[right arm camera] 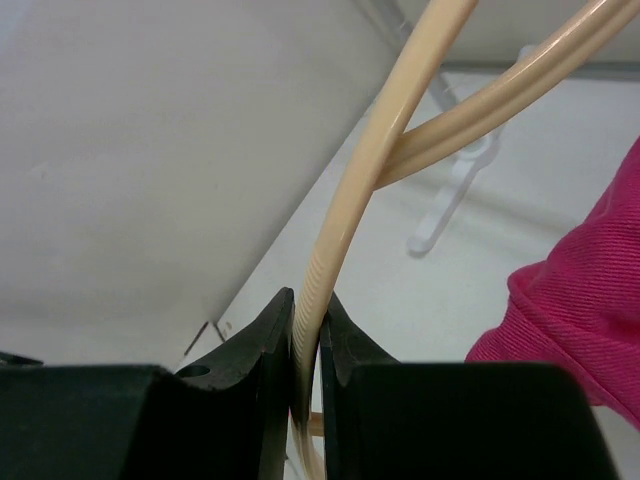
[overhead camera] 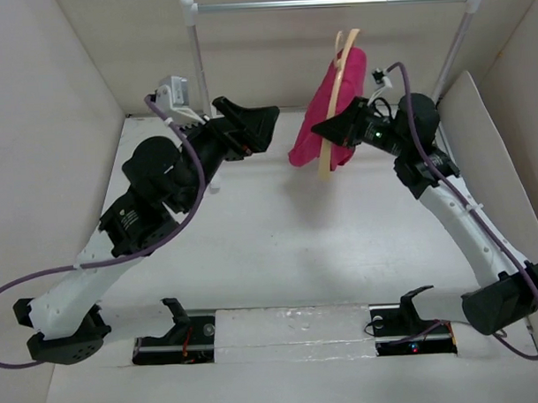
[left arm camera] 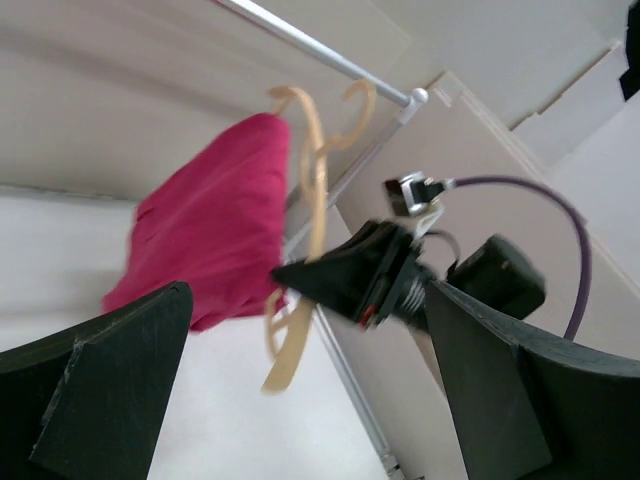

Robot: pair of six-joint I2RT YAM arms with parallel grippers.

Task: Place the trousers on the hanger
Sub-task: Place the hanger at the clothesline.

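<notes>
White table point(overhead camera: 279, 245) boxed by plain pale walls point(overhead camera: 45, 130); metal rail point(overhead camera: 333, 2) runs across the top of the overhead view.

Left of centre: my left gripper point(overhead camera: 249, 124) is raised above the table and points right toward the garment. Its fingers point(left arm camera: 110, 390) stand wide apart and hold nothing, with clear space between them and the cloth.

Right of centre, under the rail: the trousers point(overhead camera: 353, 75) are draped in a bunch over the hanger point(overhead camera: 335, 80) and are clear of the table. The hanger is tilted, its lower end sticking out beneath the cloth. I cannot tell whether its hook touches the rail.

Further right: my right gripper point(right arm camera: 308, 320) is clenched on the hanger's thin arm, just beside the cloth, its pads point(right arm camera: 265, 340) pressed against both sides.
</notes>
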